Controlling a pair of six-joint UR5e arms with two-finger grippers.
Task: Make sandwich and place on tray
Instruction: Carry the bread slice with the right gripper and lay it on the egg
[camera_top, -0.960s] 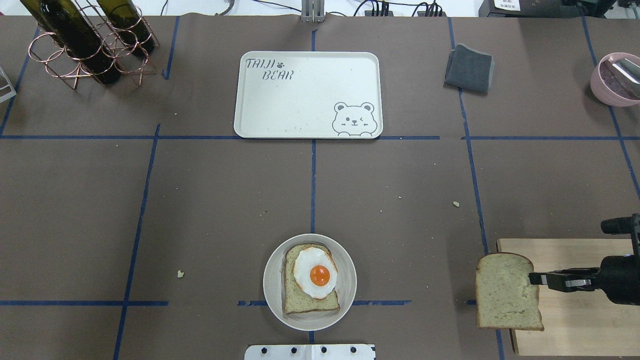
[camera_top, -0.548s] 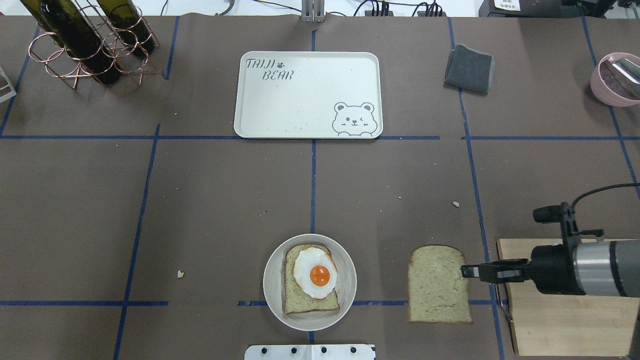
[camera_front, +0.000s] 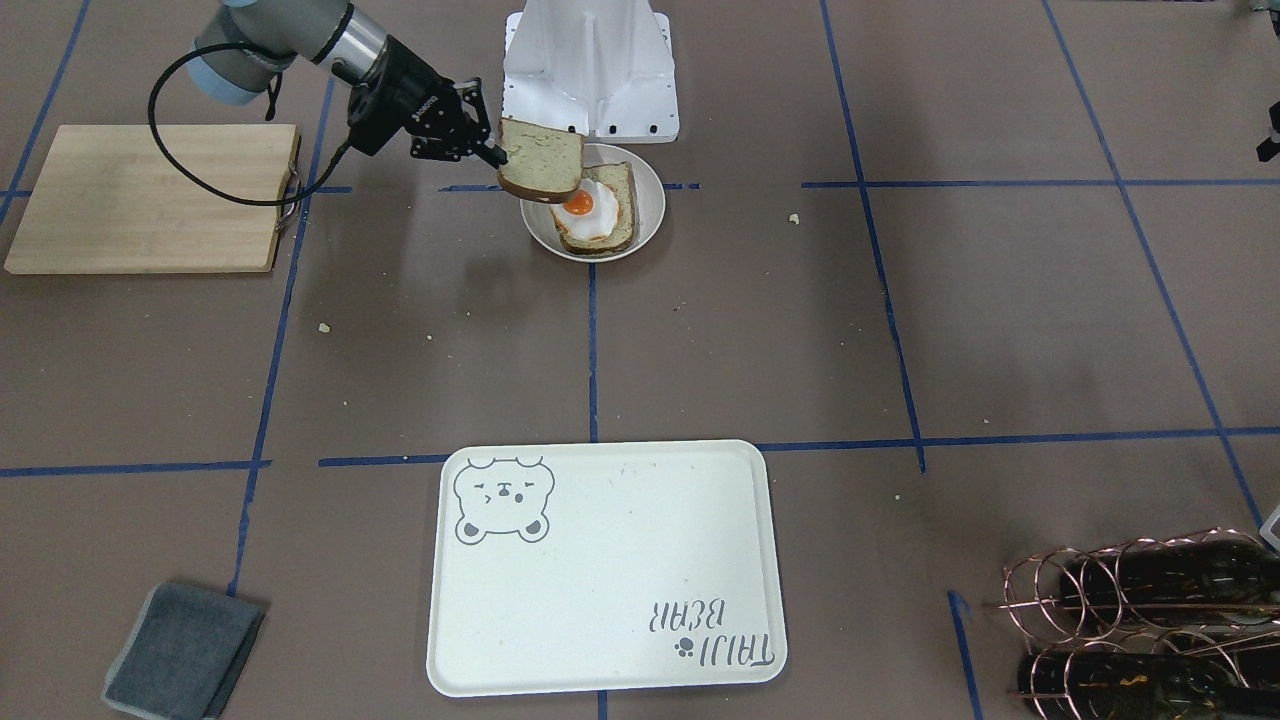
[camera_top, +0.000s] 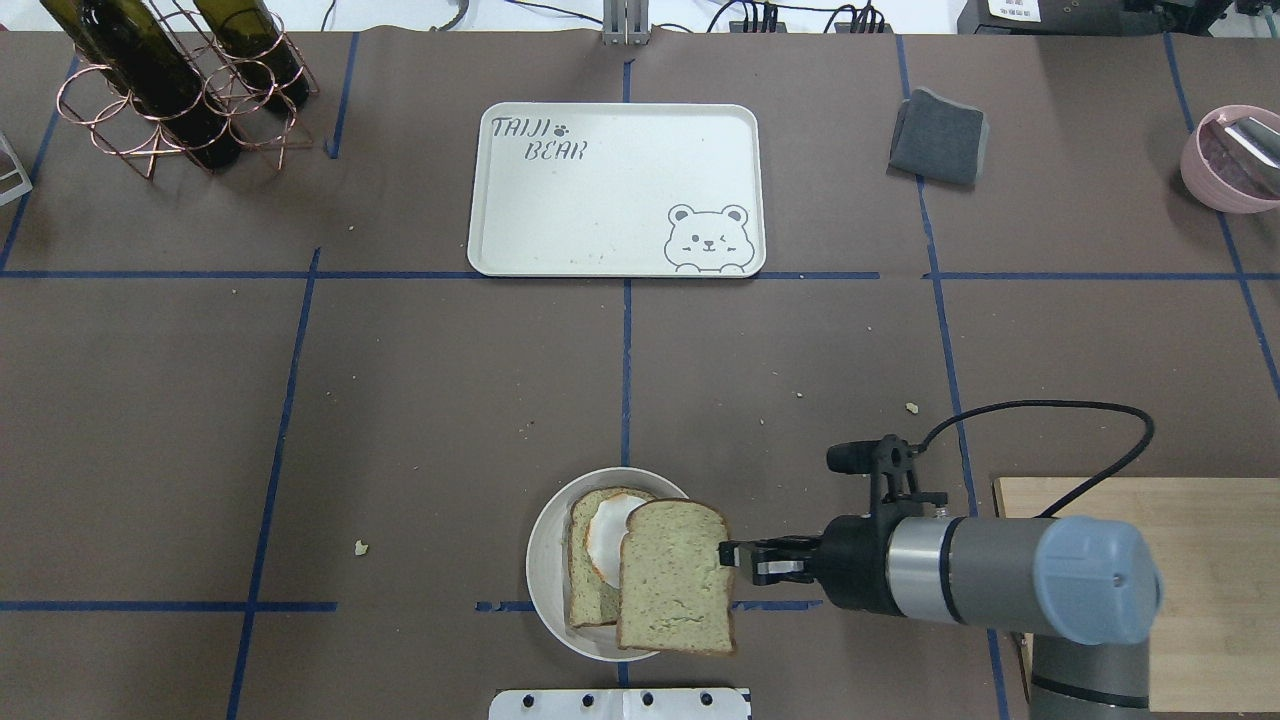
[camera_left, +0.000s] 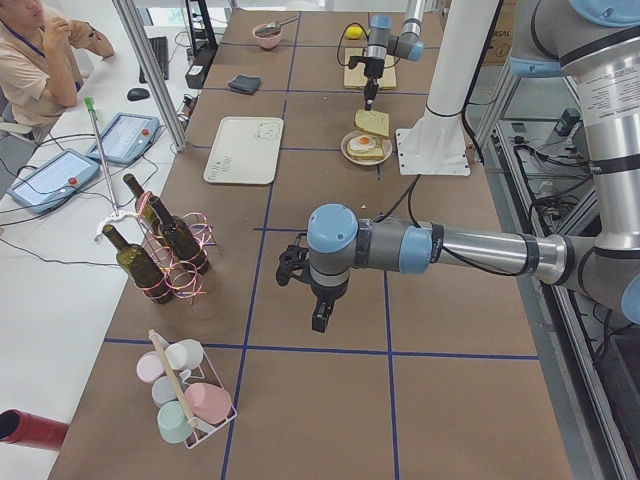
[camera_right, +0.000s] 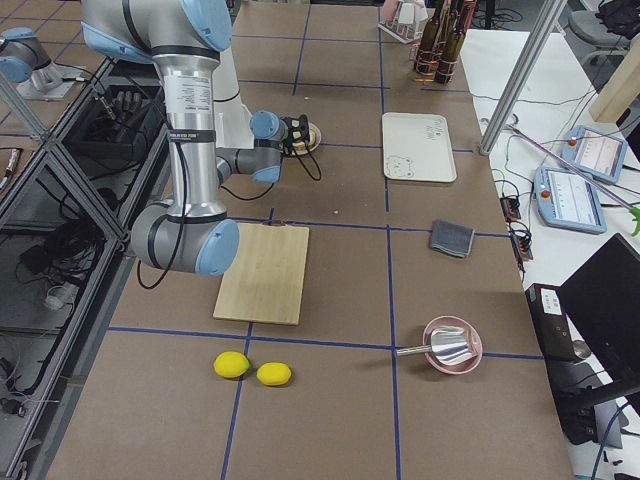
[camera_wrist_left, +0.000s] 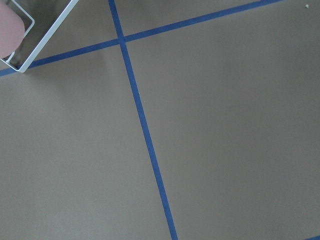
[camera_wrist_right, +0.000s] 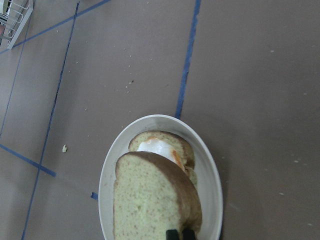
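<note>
Right gripper (camera_top: 728, 556): fingers pinched on the right-hand edge of the top slice (camera_top: 675, 575). The slice is held flat and sticks out unsupported from the tips. It hangs above the bowl (camera_top: 548, 600), not touching it in the front view. It is offset toward the robot's right, so a strip of the lower slice (camera_top: 583, 590) and some egg (camera_top: 603, 530) show on the left.

Risks, as I judge them:
- Let go here and the top slice lands skewed, overhanging the rim. It could tip onto the table (camera_top: 400, 400).
- The grip is a narrow bite on soft bread. The slice may sag, tear at the crust or pivot between the fingers during the sideways shift.
- Coming down, the lower finger could catch the bowl rim or push the egg off centre. I cannot see how far that finger reaches under the slice.
- Pulling the fingers out sideways may drag the top slice back with them.

Tray (camera_top: 610, 190): bare, well apart from the bowl across the table. The stack will be loose and the egg looks slick, so a tilted or jerky carry could shear the layers.

Left gripper (camera_left: 318, 320): far along the table, seen only from the side. I cannot tell how its fingers stand. It poses no collision risk where it is.
</note>
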